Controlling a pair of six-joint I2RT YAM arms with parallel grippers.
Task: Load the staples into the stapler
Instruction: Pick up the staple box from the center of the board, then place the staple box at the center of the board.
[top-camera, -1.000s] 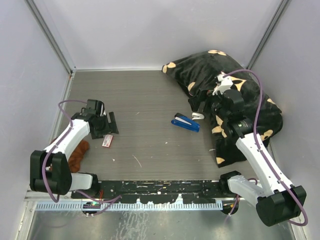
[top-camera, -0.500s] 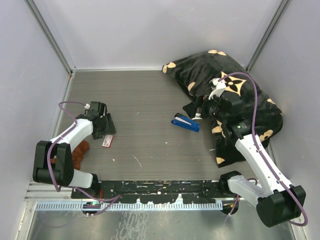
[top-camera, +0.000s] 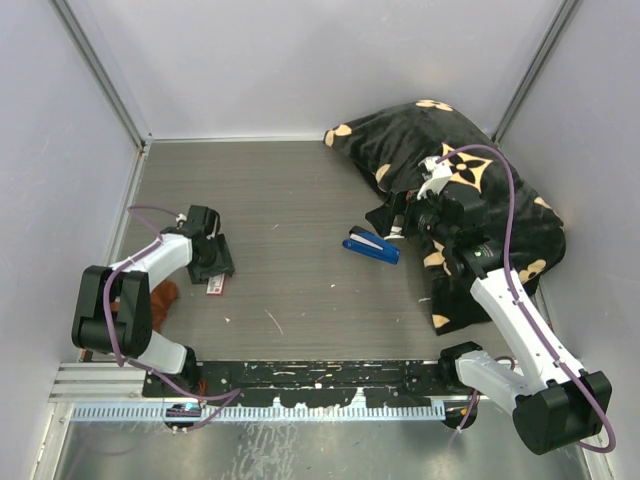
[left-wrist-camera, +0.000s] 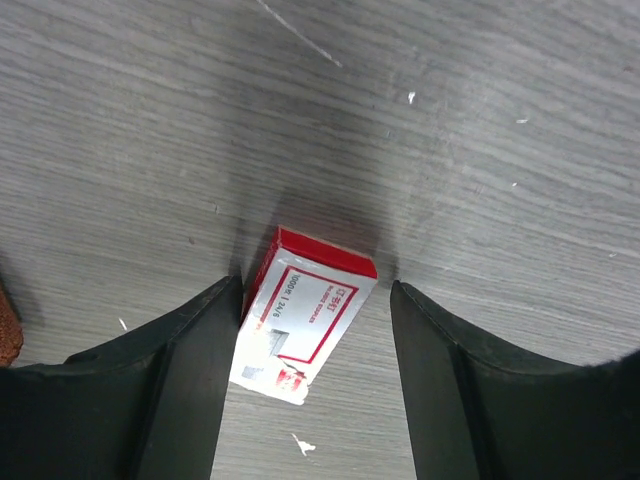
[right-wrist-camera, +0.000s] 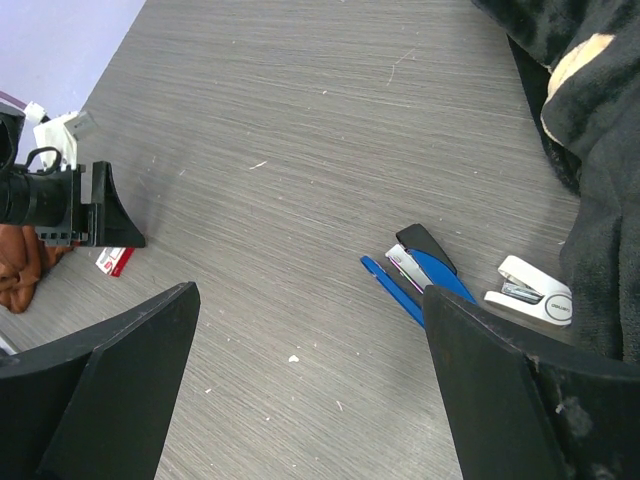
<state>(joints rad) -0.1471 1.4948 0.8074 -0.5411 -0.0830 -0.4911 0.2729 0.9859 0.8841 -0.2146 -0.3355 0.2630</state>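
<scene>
My left gripper (left-wrist-camera: 312, 288) open astride skewed staple box (left-wrist-camera: 305, 315) | right gripper (right-wrist-camera: 310, 293) open, empty | risk: box twists out when I pinch.

Over the last second the left end effector (top-camera: 214, 262) has come down onto the table and moved in on the red-and-white staple box (top-camera: 217, 285). Its two black fingers (left-wrist-camera: 185, 370) now straddle the box's far end, and the gap between them has narrowed. The left arm's elbow has folded in nearer the box. The right end effector (top-camera: 408, 222) has shifted slightly toward the box, still over the edge of the black patterned cloth (top-camera: 400, 140), and partly covers the small white stapler (right-wrist-camera: 525, 293).
</scene>
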